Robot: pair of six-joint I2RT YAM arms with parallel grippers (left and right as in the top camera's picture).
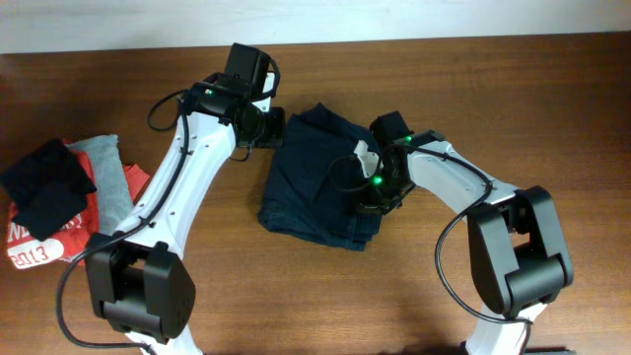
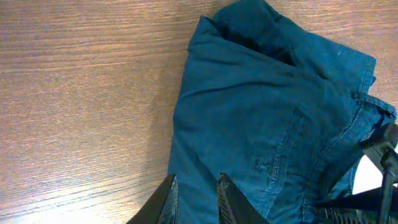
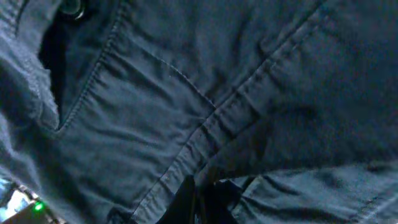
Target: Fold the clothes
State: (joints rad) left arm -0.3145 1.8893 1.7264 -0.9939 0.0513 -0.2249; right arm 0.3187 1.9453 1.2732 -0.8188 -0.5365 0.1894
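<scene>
The clothes (image 1: 315,182), a wrinkled dark navy garment, lie bunched at the table's middle and fill nearly half of the left wrist view (image 2: 267,124). My left gripper (image 1: 274,128) is at the garment's upper left edge. Its fingers (image 2: 227,200) stand a little apart, with flat cloth showing between them (image 2: 198,194). My right gripper (image 1: 379,203) is down on the garment's right side. In the right wrist view its jaws (image 3: 202,191) are pressed together on a fold of the fabric (image 3: 186,93) beside a stitched hem.
At the table's left edge lies a pile: a red shirt with white print (image 1: 35,247), a grey garment (image 1: 110,173) and a small black cloth (image 1: 44,187). Bare wood (image 1: 296,296) lies in front. The right arm (image 2: 380,168) shows in the left wrist view.
</scene>
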